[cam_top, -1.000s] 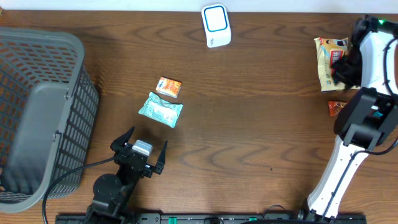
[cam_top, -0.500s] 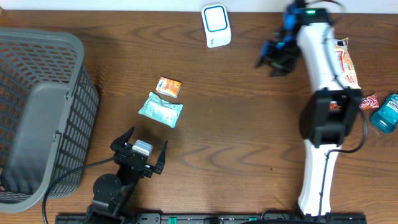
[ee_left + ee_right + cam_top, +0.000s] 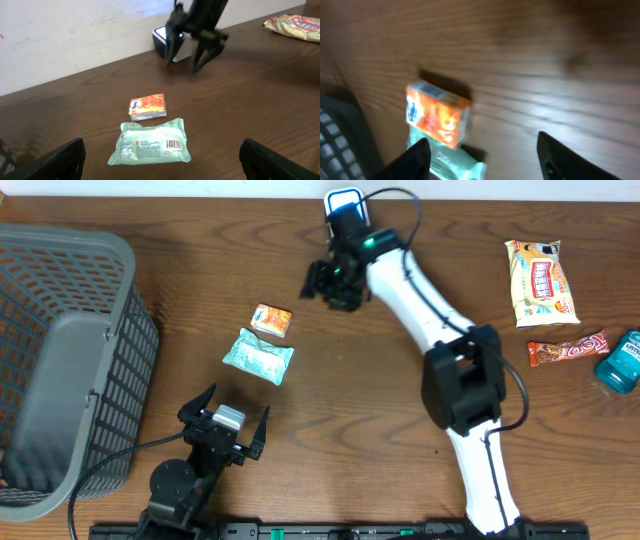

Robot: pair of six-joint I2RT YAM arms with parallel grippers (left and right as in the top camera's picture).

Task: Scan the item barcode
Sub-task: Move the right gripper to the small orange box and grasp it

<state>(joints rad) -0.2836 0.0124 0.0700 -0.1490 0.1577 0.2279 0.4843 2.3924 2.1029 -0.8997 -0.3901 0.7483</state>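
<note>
- Right claw hangs spread above the desk, grasping nothing.
- Orange packet lies at its 8 o'clock, with the green packet just beside it at 7.
- Scanner stands at the claw's 1 o'clock.
- Left claw sits released at the desk's 7 o'clock.
- Judged early: no item is picked up, and grasping and scanning both remain.

1. The green packet bears a barcode at its 4 o'clock corner; the digits under it are too small to read.
2. Its other print lines are illegible.
3. The orange box shows blurred print only.
4. At 2 o'clock on the counter, the snack bag carries red lettering and the candy bar white lettering, neither readable.
</note>
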